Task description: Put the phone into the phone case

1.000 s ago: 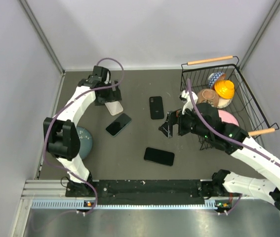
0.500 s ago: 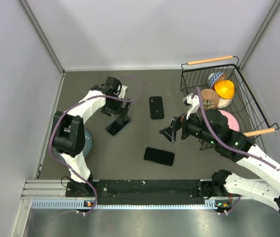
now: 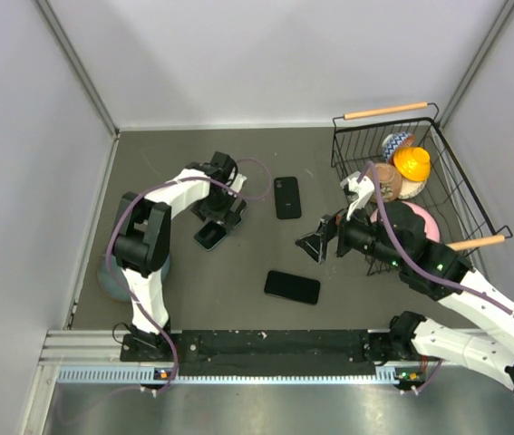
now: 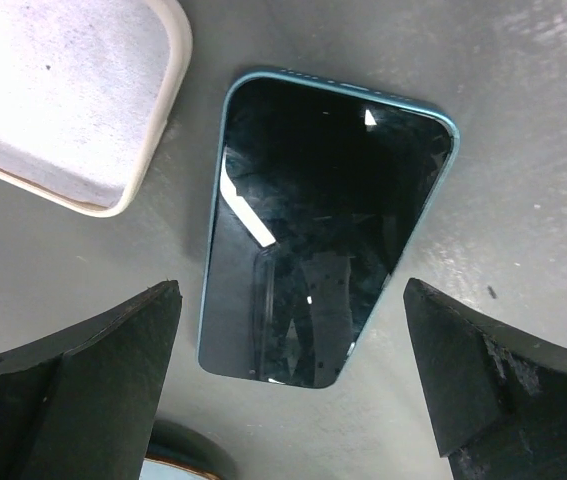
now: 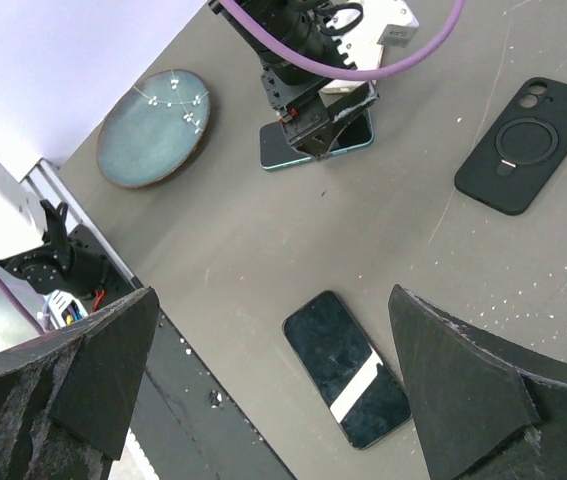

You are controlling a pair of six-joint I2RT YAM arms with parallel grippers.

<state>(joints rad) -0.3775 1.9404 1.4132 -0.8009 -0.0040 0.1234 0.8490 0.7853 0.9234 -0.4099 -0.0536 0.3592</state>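
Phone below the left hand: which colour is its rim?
Teal rim on the phone, best in left wrist view.

the left claw (image 3: pixel 224 214) has swung from the back-left corner, off the white case (image 4: pixel 63 95), and now hangs over the teal phone (image 4: pixel 323 230), jaws a touch wider. its elbow has shifted right across the plate (image 5: pixel 153 127). the right claw (image 3: pixel 318 243) has drifted slightly towards the near edge.

White arms (image 3: pixel 177 184) with black joints (image 3: pixel 139 237), purple cables (image 5: pixel 363 73) and black wedge-shaped pincer fingers (image 4: pixel 73 370).
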